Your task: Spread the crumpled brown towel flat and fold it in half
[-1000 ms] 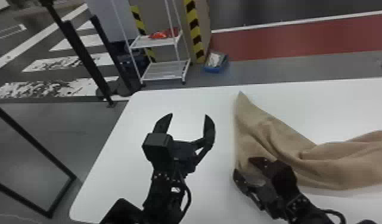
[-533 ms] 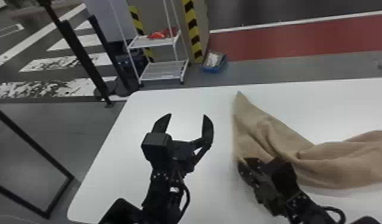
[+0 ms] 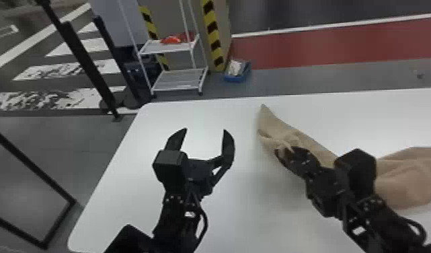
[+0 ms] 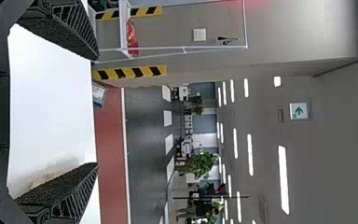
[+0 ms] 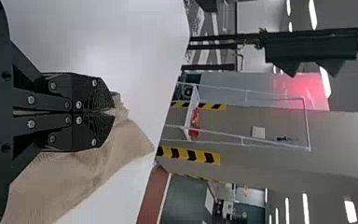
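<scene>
On the right-hand part of the worktop (image 3: 123,215), the brown towel (image 3: 409,178) lies crumpled, its long axis running mostly sideways. Its left end is pinched in the right end effector (image 5: 113,111), fingers closed on a gathered edge. Left of that end—near, but not touching—the left end effector (image 3: 206,130) stands wide and empty. The next pull probably wants to go leftward, along the cloth's length—away from its bunched right side.
</scene>
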`<state>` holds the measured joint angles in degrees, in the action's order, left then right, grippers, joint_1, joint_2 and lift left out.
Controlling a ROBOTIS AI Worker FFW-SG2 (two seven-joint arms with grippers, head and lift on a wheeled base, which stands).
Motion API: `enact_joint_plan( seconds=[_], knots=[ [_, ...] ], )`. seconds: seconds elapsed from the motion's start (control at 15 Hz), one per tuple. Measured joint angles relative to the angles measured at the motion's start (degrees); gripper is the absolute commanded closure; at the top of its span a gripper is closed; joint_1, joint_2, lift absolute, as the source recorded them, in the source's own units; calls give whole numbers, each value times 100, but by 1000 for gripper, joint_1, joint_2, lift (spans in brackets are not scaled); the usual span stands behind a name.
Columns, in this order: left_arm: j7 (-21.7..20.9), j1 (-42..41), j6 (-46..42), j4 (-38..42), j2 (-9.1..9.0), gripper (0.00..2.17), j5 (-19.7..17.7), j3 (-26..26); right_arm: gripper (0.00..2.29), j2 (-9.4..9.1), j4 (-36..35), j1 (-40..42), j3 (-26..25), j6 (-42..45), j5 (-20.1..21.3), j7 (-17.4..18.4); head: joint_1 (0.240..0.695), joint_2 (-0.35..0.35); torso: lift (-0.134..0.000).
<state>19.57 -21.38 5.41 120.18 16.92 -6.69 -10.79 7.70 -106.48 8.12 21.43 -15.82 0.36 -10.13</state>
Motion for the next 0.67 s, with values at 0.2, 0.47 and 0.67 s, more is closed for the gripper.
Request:
enact_joint_plan(
  seconds=[0.2,0.47,0.67],
  knots=[
    [2,-14,18,30,23,73,-6,41,1649,-7,32,-28,-678,44,-363,325,695,176,-125],
    [1,-2,81,66,30,73,-10,51,1642,7,517,253,-1292,577,-567,808,695,81,-125],
    [-7,53,116,36,30,73,-26,35,586,25,1223,366,-1570,827,-645,999,695,18,-125]
  ],
)
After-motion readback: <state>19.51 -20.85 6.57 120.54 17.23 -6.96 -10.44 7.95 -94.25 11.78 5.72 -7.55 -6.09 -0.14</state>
